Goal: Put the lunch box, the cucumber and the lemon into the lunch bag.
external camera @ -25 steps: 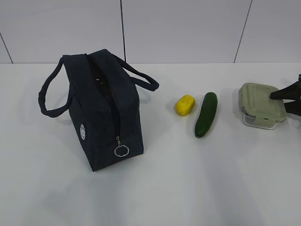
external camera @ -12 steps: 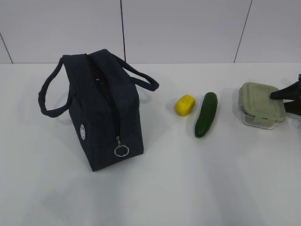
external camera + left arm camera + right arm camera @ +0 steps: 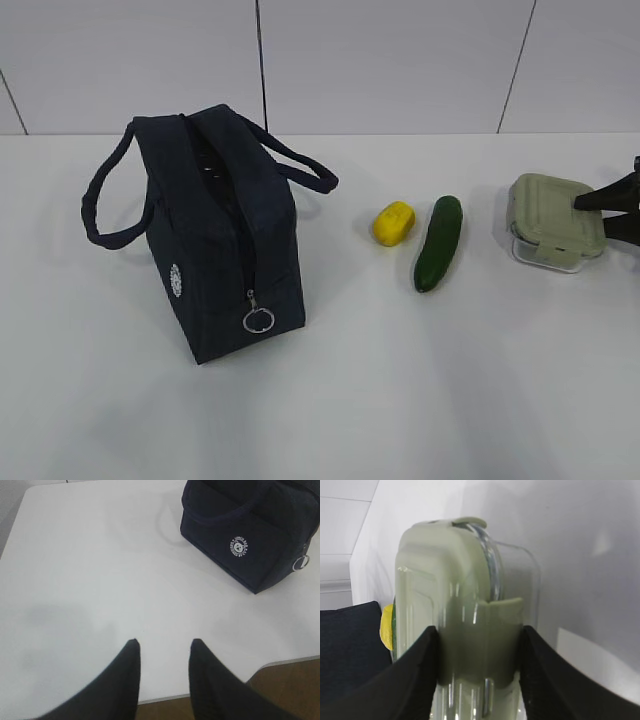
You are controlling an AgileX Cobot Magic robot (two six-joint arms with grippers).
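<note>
sage-lidded lunch box [image 3: 465,625] clamped in right gripper [image 3: 479,672], tilted.

On the table [image 3: 400,400] the lunch bag [image 3: 225,235] stands at the left, the lemon [image 3: 393,222] lies to its right, the cucumber [image 3: 439,243] lies just right of the lemon, apart from it, and the lunch box [image 3: 550,220] sits farthest right, between the right gripper's [image 3: 479,645] fingers.
</note>
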